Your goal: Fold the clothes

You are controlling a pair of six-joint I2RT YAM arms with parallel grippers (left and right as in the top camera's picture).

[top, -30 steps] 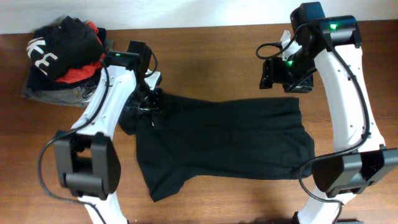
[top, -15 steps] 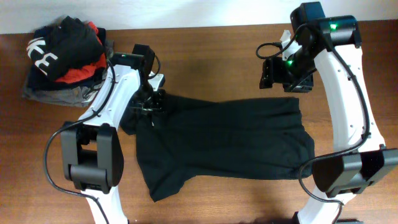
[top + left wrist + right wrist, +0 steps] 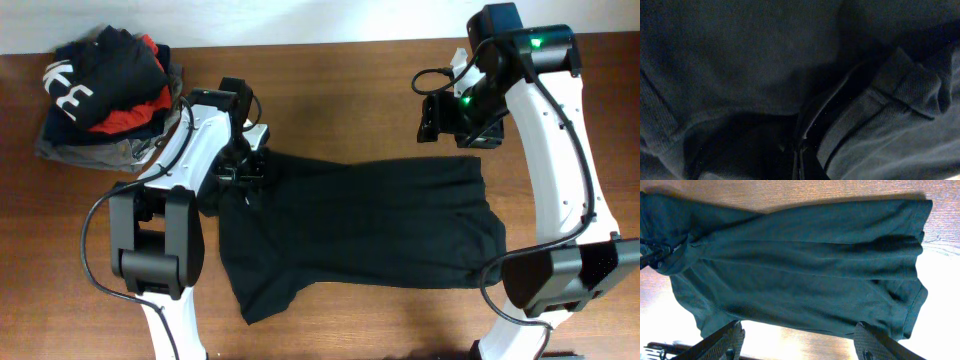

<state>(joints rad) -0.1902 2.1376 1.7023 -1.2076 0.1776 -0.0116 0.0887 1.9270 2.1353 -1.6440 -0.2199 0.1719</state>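
- Black long-sleeved top (image 3: 360, 225): spread flat across the middle of the wooden table (image 3: 340, 90), one end under each arm.
- Left gripper (image 3: 245, 168): fingers pinched tight on a fold of the top's cloth, apparently to lift that edge for folding.
- Right gripper (image 3: 442, 120): fingers wide and empty, above the top's far corner, likely awaiting its grasp.
- Garment pile (image 3: 100, 95): table corner, well apart.

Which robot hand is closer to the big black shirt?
The left. The left gripper is pinched shut on the black shirt at its upper left end. The right gripper hangs open above the table past the shirt's upper right corner, not touching it.
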